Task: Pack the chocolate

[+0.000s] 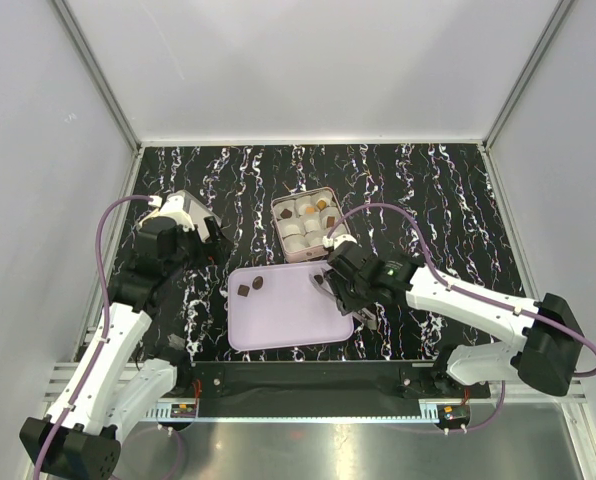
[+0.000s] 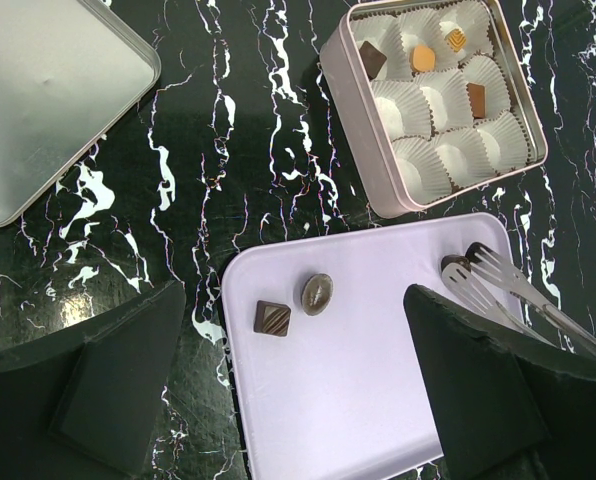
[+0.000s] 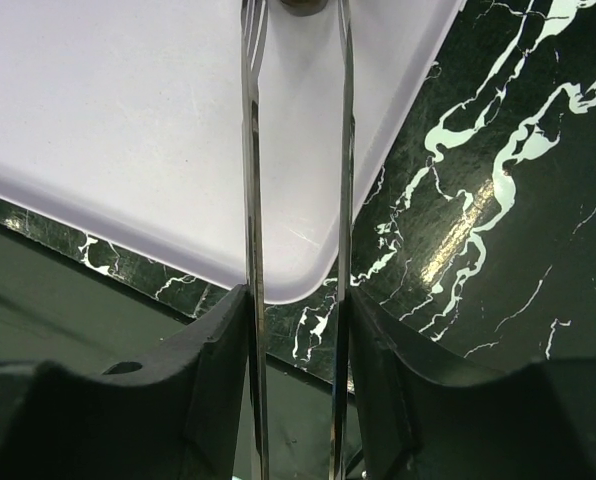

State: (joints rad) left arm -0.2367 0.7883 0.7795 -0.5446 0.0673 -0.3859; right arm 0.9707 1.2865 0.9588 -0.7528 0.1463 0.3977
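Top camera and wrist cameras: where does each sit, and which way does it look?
Top external: high behind the arms, looking down on the black marbled table; both arms show.
Left wrist: above the lilac plastic tray and square metal tin, looking down; its dark fingers show.
Right wrist: low, looking along the silver metal tongs it grips; its fingers show.
Both wrist views share tray and tongs.

You look down on a table [image 1: 428, 180] topped in black marble pattern with white veins. Plain pale panels close it in: far wall [image 1: 308, 60], left wall [image 1: 28, 150] and right wall [image 1: 568, 150], joined by aluminium struts [image 1: 98, 75]. A brushed metal strip [image 1: 328, 450] runs along the near edge.
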